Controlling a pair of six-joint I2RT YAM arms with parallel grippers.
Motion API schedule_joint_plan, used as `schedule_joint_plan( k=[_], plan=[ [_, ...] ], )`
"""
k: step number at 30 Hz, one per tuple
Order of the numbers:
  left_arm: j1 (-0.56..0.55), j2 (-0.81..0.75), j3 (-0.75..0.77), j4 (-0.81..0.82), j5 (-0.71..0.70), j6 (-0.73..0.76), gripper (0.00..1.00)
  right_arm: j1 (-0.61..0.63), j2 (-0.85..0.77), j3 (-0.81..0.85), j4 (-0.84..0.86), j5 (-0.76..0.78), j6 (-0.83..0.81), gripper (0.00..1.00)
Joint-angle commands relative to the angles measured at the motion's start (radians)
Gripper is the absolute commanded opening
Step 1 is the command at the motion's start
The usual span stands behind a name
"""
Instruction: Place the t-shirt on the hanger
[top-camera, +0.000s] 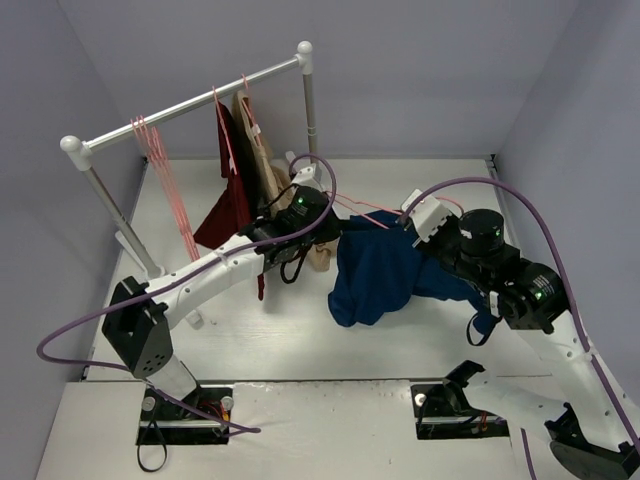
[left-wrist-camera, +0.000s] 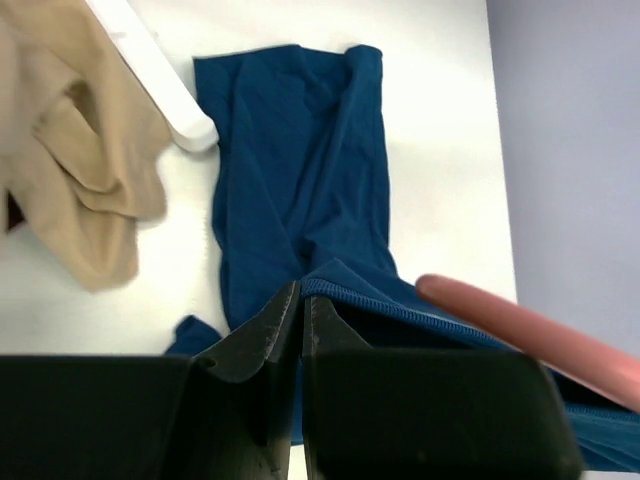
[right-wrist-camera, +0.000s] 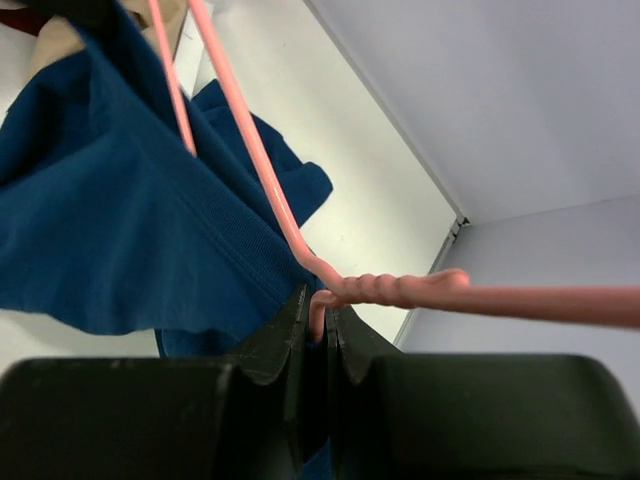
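Right claw (right-wrist-camera: 320, 300) pinches the hanger (right-wrist-camera: 400, 290) by its twisted neck; left claw (left-wrist-camera: 301, 295), pressed together, nips the t-shirt (left-wrist-camera: 290, 170) edge just ahead.

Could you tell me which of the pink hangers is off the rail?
The hanger in the right gripper, threaded into the navy t-shirt; the others hang on the rail.

The white table (top-camera: 440, 330) fills the middle of the top view. A white clothes rack (top-camera: 190, 103) stands on it at the upper left, with one flat foot (left-wrist-camera: 150, 70) showing at the upper left of the left wrist view. At centre lies the t-shirt (top-camera: 375, 275) — its lower folds rest on the surface and its upper part is lifted. A tan garment (left-wrist-camera: 80, 150) hangs just beside the foot; its hem is at or just above the tabletop — which of the two cannot be told.
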Motion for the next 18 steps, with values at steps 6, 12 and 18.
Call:
schedule_joint_plan(
  k=[6, 12, 18],
  plan=[
    [0.069, -0.04, 0.257, -0.182, 0.0, 0.267, 0.0, -0.001, -0.03, -0.034, 0.064, 0.005, 0.013, 0.0],
    [0.108, -0.026, 0.356, -0.264, -0.008, 0.35, 0.0, -0.001, -0.021, -0.044, 0.061, 0.014, 0.009, 0.0],
    [0.118, -0.016, 0.436, -0.329, -0.018, 0.428, 0.0, -0.001, -0.009, -0.045, 0.055, 0.015, 0.001, 0.0]
  ],
)
